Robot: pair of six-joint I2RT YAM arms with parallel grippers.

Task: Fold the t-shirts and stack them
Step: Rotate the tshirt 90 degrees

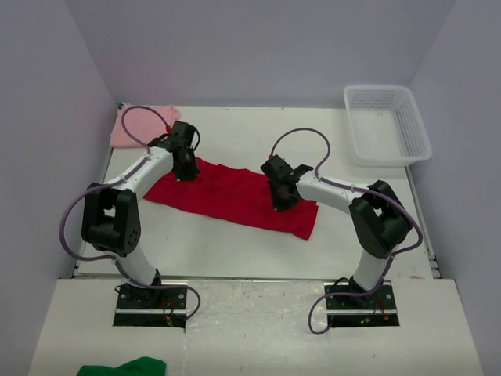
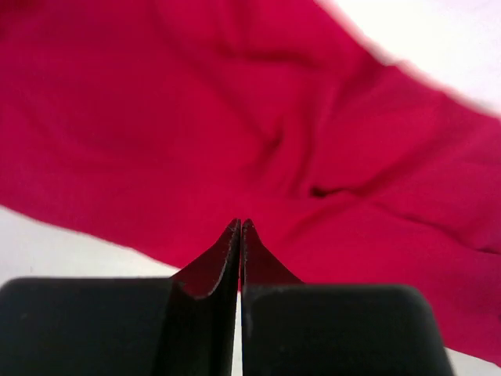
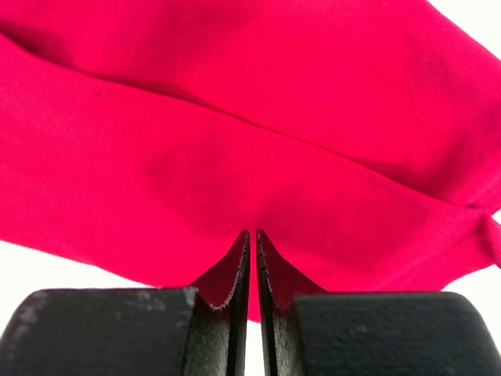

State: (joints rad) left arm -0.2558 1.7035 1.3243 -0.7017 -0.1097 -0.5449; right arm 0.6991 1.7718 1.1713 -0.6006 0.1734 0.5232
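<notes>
The red t-shirt [image 1: 235, 196] lies spread as a long band across the middle of the table, and it fills the left wrist view [image 2: 274, 117] and the right wrist view [image 3: 235, 117]. My left gripper [image 1: 185, 171] points down at its upper left end, and its jaws [image 2: 240, 223] are pressed together with their tips above the cloth. At the band's right part, my right gripper [image 1: 282, 202] has its jaws [image 3: 253, 233] closed to a thin slit on the near edge of the fabric. The pink t-shirt [image 1: 137, 125] lies folded at the far left corner.
A white mesh basket [image 1: 415, 125] stands at the far right corner of the table. A green cloth [image 1: 125, 366] lies on the near shelf in front of the left arm's base. Walls close in the table on the left, back and right.
</notes>
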